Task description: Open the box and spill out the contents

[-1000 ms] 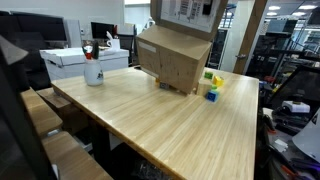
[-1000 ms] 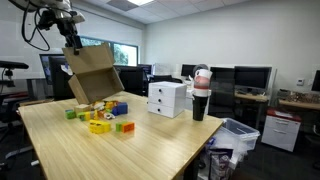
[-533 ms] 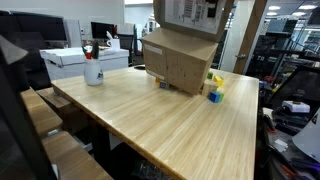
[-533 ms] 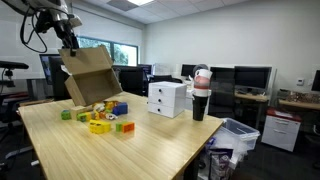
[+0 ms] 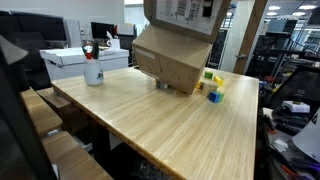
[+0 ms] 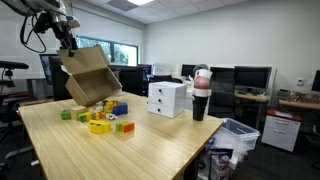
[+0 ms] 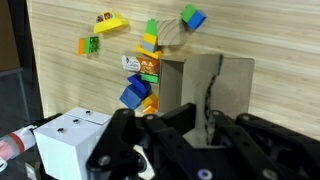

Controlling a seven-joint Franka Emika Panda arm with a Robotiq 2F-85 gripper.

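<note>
Gripper (image 6: pixel 69 44): clenching the thin upper edge of the box (image 6: pixel 90 75), at about eleven o'clock on it in an exterior view; box hanging tilted over the table (image 6: pixel 150 150), mouth facing roughly five o'clock; toy blocks (image 6: pixel 97 118) lying loose on the wood just under that mouth.

Handling, as judged: cardboard light, probably near empty, stiff along its folds but bending at the flaps; a pinch on the open lid flap is suiting it; blocks small, hard, unlikely to break.

Obscured: whether any block is remaining inside cannot be told; whether the lowest corner is touching the wood, likewise; label (image 5: pixel 185 10) running off at twelve o'clock, print unreadable.
</note>
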